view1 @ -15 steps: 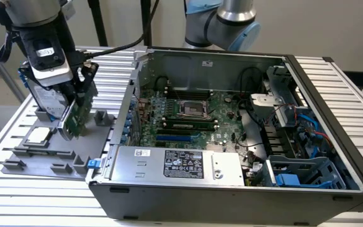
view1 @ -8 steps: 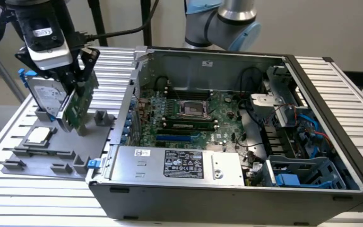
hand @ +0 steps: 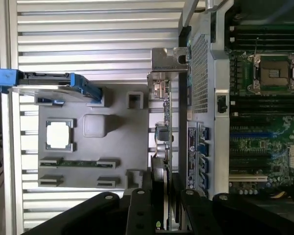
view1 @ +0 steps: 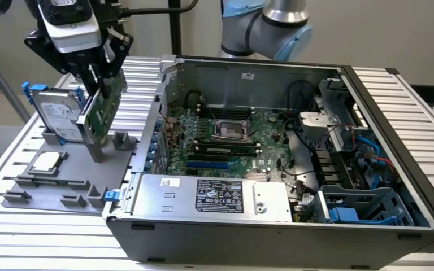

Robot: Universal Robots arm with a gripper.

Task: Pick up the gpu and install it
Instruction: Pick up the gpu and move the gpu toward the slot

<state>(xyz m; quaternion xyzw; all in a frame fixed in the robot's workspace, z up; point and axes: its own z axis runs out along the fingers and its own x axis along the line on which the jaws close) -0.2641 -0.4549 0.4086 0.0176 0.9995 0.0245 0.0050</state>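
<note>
While my claw (view1: 100, 76) (hand: 162, 200) stands narrowed to a slim gap, its two dark fingers (hand: 137, 208) pinch the top edge of the gpu (view1: 104, 107) (hand: 161, 132) between them. That card hangs tilted from my grip, green face out in the exterior view, its silver end bracket (hand: 169, 61) seen edge-on from my wrist. Its lower end sits down by a post of the grey holder tray (view1: 21, 199) (hand: 120, 166); whether the two touch, I cannot tell.

On that tray, a silver hard drive (view1: 57, 116) (hand: 44, 81) in a blue frame stands upright in its slot just beside the card. A small square silver chip (view1: 45, 162) (hand: 58, 134) lies flat in its own recess, and a thin green stick (hand: 78, 163) lies in a slot near it.

Just beside the tray stands the open computer case (view1: 277, 243). Inside lie the green motherboard (view1: 225, 144) (hand: 264, 127) with its bare processor socket (view1: 228, 130) (hand: 274, 73), a silver labelled power supply (view1: 217, 197), and blue cables (view1: 368, 152) toward the exterior view's right.

Tray and case both rest on the ribbed metal desk (view1: 43, 248) (hand: 88, 29). Behind it is a pale wall (view1: 368, 34).
</note>
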